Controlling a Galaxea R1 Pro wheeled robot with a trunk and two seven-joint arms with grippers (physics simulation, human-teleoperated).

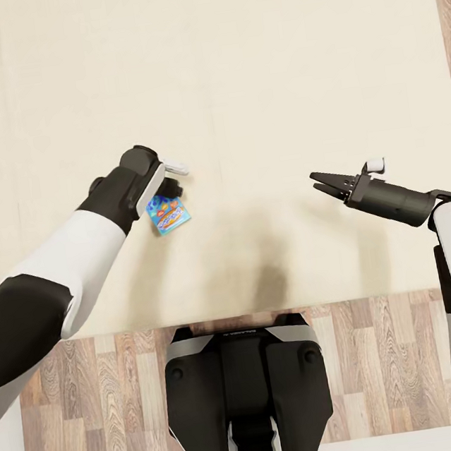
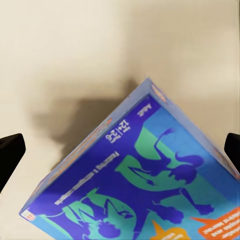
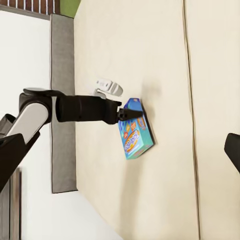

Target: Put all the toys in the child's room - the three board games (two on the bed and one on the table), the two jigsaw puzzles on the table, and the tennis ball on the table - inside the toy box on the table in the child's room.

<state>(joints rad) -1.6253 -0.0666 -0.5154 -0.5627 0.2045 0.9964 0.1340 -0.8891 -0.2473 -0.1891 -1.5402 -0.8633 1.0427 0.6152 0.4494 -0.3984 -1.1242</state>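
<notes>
The bed (image 1: pixel 234 75) is the largest thing in the head view, its plain beige mattress running off the top and the left side, so its full extent cannot be judged. A grey frame edge (image 3: pixel 62 100) borders it in the right wrist view. Wood floor (image 1: pixel 100 406) lies between the bed and the robot's base.

The left arm reaches over the mattress, and from the head its wrist covers most of the left hand (image 1: pixel 167 190), so the fingers are hard to make out there. The right wrist view gives a side look: the hand's dark tips are open over the upper end of a board game (image 3: pixel 134 130), not gripping it. In the left wrist view two dark finger tips (image 2: pixel 10 155) sit at the picture's edges with the box between them, its lower part cut off by the frame.

The game is a small blue box with cartoon print; the lettering is too small to read. It lies flat on the mattress, under the open hand.

The right hand (image 1: pixel 317 181) hovers over the mattress well apart from the game, pointing toward it, fingers spread a little and holding nothing.
</notes>
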